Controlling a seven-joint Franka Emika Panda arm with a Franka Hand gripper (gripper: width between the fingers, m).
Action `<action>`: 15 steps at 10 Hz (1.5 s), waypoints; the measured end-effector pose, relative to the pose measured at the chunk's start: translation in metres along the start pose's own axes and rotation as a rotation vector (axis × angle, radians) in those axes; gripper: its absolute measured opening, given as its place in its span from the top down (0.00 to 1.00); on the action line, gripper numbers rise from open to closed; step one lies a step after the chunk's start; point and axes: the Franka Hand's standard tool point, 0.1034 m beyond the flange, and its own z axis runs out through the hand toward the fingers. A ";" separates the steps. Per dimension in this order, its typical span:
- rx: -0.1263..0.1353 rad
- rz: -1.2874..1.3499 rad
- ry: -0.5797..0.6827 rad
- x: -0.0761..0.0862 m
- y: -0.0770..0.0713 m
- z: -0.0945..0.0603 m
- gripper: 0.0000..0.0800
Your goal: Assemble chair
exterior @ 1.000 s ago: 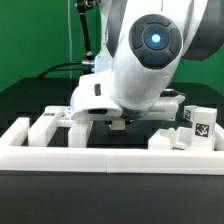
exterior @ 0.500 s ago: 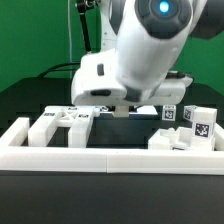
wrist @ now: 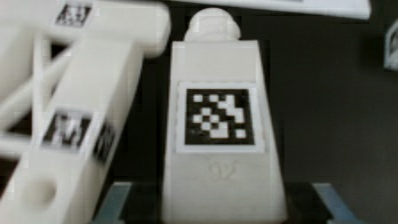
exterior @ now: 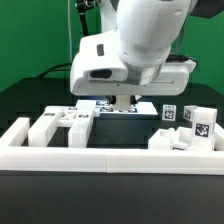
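Toward the bench's (exterior: pixel 25 100) edge on the exterior view's left lie flat white plastic chair pieces (exterior: pixel 55 122). At mid-bench the claw (exterior: pixel 121 101) pinches a white square plastic bar (wrist: pixel 217 70) with a round end peg. Tagged white blocks (exterior: pixel 195 125) sit near the right edge. The bar looks light, stiff and slippery, so it is best gripped on its flat sides.

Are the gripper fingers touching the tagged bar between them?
Yes. The wrist view shows the fingers flanking the bar, and they have closed on it.
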 end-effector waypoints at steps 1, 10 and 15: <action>0.000 -0.001 0.058 -0.007 -0.001 -0.013 0.64; -0.038 0.014 0.639 0.003 0.004 -0.079 0.64; -0.070 0.029 0.966 0.009 -0.001 -0.103 0.64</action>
